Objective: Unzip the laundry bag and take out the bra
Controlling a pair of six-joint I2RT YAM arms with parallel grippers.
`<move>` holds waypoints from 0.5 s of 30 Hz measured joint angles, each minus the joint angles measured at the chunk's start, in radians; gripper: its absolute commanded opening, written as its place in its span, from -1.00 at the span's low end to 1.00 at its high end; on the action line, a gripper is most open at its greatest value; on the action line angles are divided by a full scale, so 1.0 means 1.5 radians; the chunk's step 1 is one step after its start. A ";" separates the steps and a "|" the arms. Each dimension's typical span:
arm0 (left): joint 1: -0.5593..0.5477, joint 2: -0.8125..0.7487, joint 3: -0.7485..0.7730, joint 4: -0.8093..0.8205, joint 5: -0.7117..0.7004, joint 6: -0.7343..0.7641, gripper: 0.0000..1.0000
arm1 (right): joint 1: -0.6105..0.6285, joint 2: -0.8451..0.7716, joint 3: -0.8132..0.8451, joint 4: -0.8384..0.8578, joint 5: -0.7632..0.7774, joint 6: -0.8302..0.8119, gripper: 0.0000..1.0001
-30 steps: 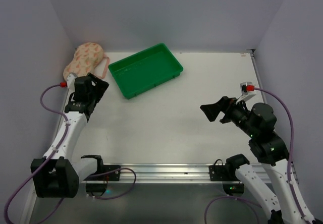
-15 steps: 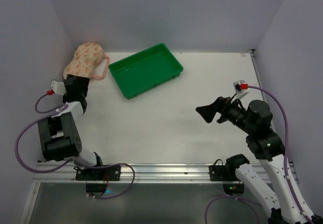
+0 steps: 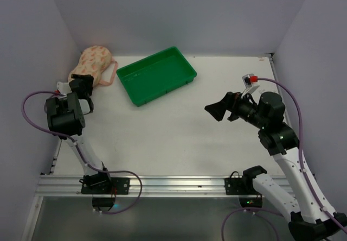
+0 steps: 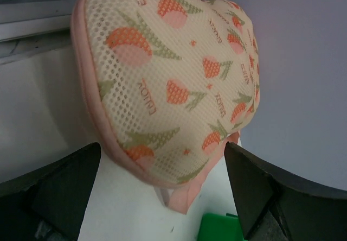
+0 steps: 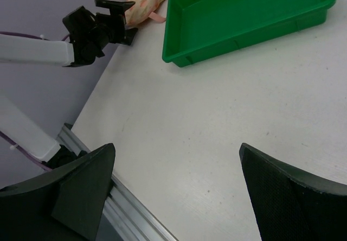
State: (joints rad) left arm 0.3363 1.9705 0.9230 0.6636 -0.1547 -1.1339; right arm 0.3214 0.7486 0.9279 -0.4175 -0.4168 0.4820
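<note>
Laundry bag (image 3: 93, 64) sitting at far left corner of table, looking zipped, bra not showing. Left gripper (image 3: 82, 84) hovering just beside it, jaws spread wide; right gripper (image 3: 218, 111) hanging well apart, spread too. Worrying bit: fingers pinching mesh instead of zip pull, or shoving bag into wall.

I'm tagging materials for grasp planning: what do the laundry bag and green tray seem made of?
Laundry bag: soft matte mesh fabric, fine holes showing across the printed shell, pink trim. Green tray: probably rigid plastic, smooth and uniformly coloured, with a moulded rim.
</note>
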 measured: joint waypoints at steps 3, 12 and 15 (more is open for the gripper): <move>0.001 0.059 0.048 0.031 0.008 0.000 0.93 | 0.000 0.023 0.004 0.010 -0.007 0.003 0.97; 0.010 0.122 0.103 0.069 0.040 0.010 -0.57 | 0.000 0.062 0.016 0.015 -0.026 0.013 0.91; 0.015 0.117 0.103 0.082 0.056 0.017 -1.00 | 0.000 0.064 0.016 0.019 -0.034 0.015 0.90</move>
State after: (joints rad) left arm 0.3592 2.1456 1.0779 0.7860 -0.0700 -1.1084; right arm 0.3214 0.8440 0.9520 -0.3889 -0.4675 0.5049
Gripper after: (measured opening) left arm 0.093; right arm 0.953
